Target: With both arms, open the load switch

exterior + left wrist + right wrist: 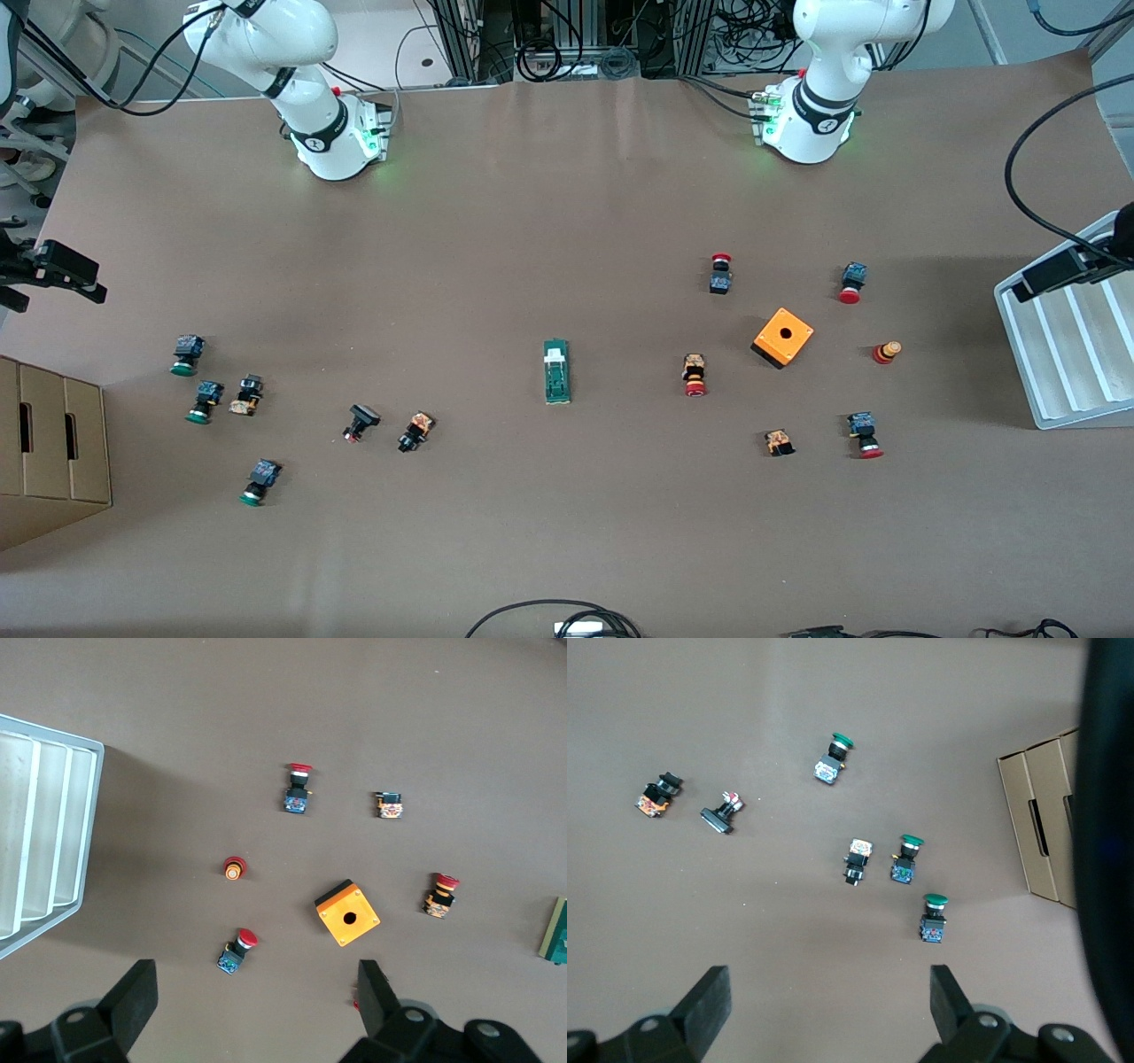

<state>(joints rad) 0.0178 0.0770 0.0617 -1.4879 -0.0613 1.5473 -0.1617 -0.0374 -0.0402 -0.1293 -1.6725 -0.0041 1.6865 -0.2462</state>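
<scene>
The load switch (556, 371) lies flat on the brown table (567, 549), about midway between the two arms' ends, untouched, its long side running toward the front camera, with its white block on the end toward the arms' bases.

Toward the right arm's end from the load switch lies a scatter of green-capped push-buttons (203, 401) and black ones, with a cardboard box (53, 452) at the table edge. The right gripper (830, 1010) hangs high over that scatter, its fingers (709, 1001) spread wide apart and holding nothing.

Toward the left arm's end from the load switch sits the orange cube box (782, 337) with its round hole up, ringed by red-capped push-buttons (695, 375); a white tray (1072, 354) stands at that table edge. The left gripper (257, 1003) hangs over this group, fingers (133, 997) wide apart and empty; the load switch shows only as a green sliver (555, 930) at the edge of the left wrist view.
</scene>
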